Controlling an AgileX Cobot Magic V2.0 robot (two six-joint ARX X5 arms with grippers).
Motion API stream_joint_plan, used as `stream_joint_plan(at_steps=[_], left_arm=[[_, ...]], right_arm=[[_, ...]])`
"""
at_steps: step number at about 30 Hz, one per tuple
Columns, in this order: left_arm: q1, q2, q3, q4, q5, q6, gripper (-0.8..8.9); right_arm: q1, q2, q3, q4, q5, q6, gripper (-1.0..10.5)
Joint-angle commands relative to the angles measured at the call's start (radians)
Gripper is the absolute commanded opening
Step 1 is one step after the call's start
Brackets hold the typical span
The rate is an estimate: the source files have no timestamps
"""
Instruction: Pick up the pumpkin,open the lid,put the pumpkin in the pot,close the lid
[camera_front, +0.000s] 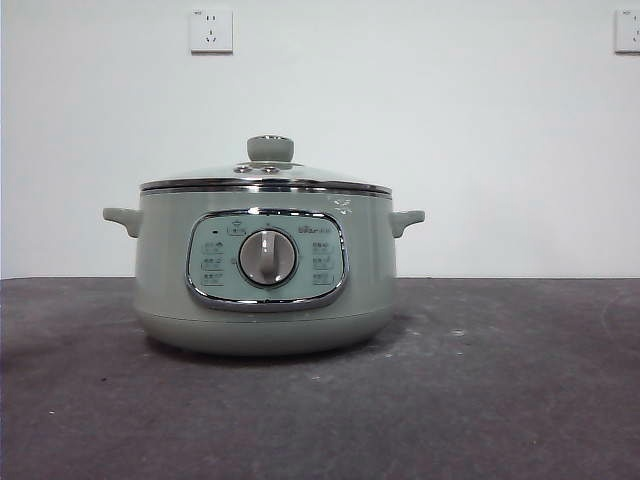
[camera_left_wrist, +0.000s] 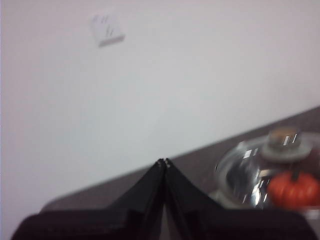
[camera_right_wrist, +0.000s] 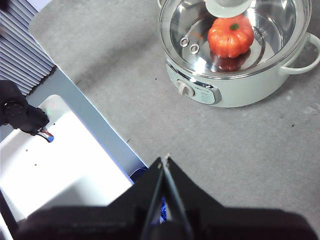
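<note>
Inside the pot (camera_right_wrist: 240, 92) on the tabletop (camera_right_wrist: 150, 65), under the glass lid (camera_right_wrist: 280, 22), sat the pumpkin (camera_right_wrist: 230, 37); my left hand (camera_left_wrist: 163, 162) and right hand (camera_right_wrist: 164, 160) were pressed together, well apart from it.

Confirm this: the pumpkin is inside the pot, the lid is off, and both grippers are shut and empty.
Not quite. The lid is on the pot, as the right wrist view shows through its glass; the pumpkin sits inside. The left gripper and right gripper are shut and empty.

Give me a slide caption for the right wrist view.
Pumpkin sits inside the pot under its closed glass lid; right gripper shut, well clear.
</note>
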Motion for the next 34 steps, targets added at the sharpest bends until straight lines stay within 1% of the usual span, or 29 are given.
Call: stream_joint_plan(at_steps=[1, 5, 16, 23, 34], left_arm=[[0.004, -0.096, -0.112, 0.016, -0.043, -0.019, -0.04], [0.004, -0.174, -0.208, 0.011, -0.076, -0.037, -0.04], [0.004, -0.179, -0.361, 0.011, -0.075, -0.128, -0.04], [0.004, -0.179, -0.362, -0.139, -0.069, -0.131, -0.04], [0.003, -0.177, -0.362, -0.135, -0.071, -0.130, -0.04]], right_arm=[[0.001, -0.003, 0.000, 0.004, 0.003, 0.008, 0.0], [0.001, -0.003, 0.000, 0.004, 0.003, 0.008, 0.0], [0.001, -0.005, -0.001, 0.004, 0.003, 0.008, 0.0], [0.001, -0.005, -0.001, 0.004, 0.003, 0.008, 0.0], [0.001, -0.005, 0.000, 0.004, 0.003, 0.008, 0.0]])
